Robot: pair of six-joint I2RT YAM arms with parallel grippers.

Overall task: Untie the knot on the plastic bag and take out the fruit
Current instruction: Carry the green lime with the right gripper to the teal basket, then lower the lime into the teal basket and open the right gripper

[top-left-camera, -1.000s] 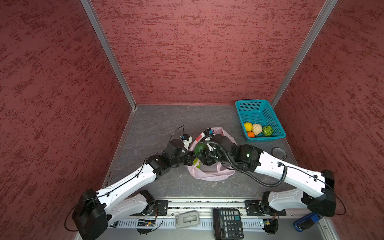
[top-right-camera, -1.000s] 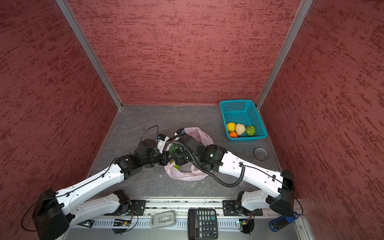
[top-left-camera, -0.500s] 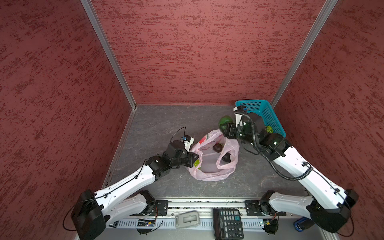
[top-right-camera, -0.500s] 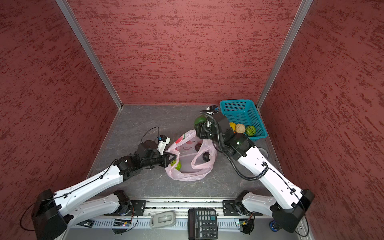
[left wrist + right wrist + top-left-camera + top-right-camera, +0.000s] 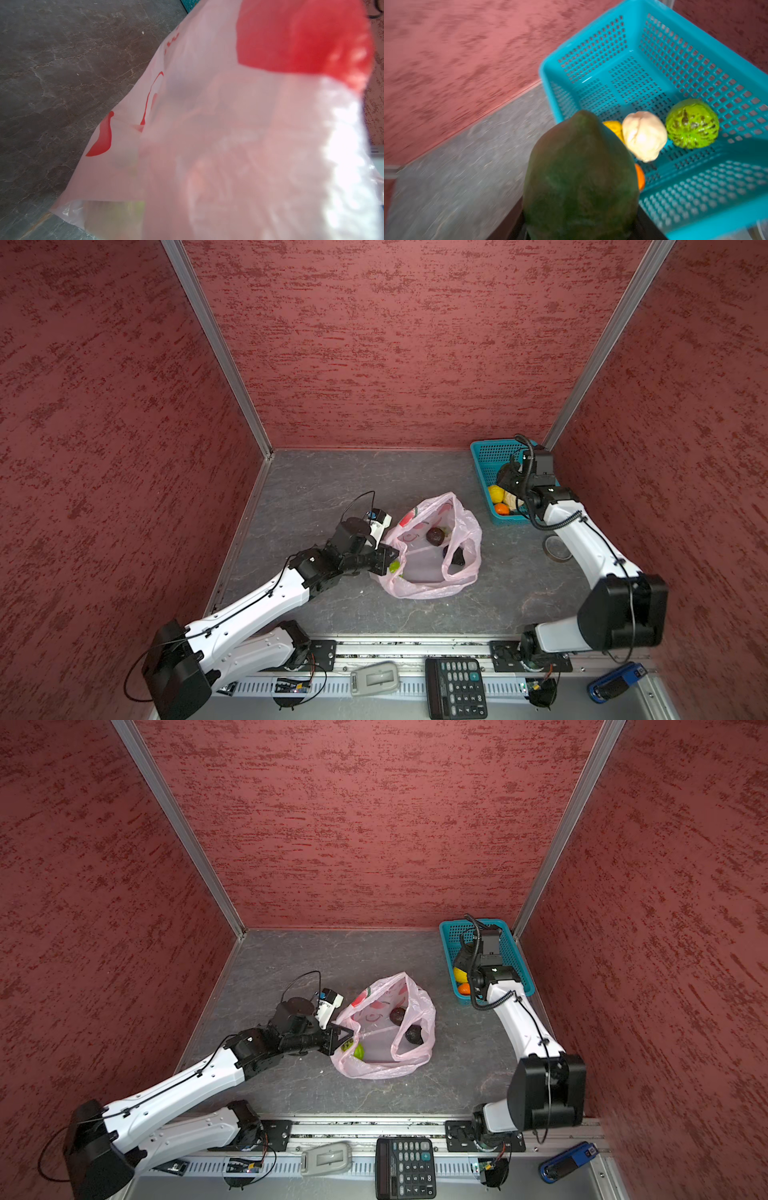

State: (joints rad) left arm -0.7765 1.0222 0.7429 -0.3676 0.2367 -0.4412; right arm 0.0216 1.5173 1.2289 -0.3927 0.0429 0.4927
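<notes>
Two arms, each holding something.

Top views: in both, your left gripper (image 5: 385, 563) is clenched on the left rim of the plastic bag (image 5: 432, 585). The bag lies mid-tabletop (image 5: 332, 489) with its mouth open. Inside you have one dark brown fruit (image 5: 435, 536), a second dark piece (image 5: 456, 556) beside it, and a light green piece (image 5: 394, 566) right at the gripper. Your right gripper (image 5: 508, 477) is over the teal basket (image 5: 484, 454) in the far right corner, well apart from the bag. A yellow fruit (image 5: 495, 492) and an orange fruit (image 5: 502, 509) show at the basket's near end.

Left wrist view: pink bag film (image 5: 228, 145) with red print fills most of the frame, grey tabletop beside it. The film is blurred up close.

Right wrist view: your right gripper grasps a dark green fruit (image 5: 579, 176), held in front of the basket (image 5: 654, 62). In the basket you see a cream fruit (image 5: 643, 135) and a light green netted fruit (image 5: 692, 123). The yellow and orange ones are partly hidden behind the held fruit. The frame is blurred.
</notes>
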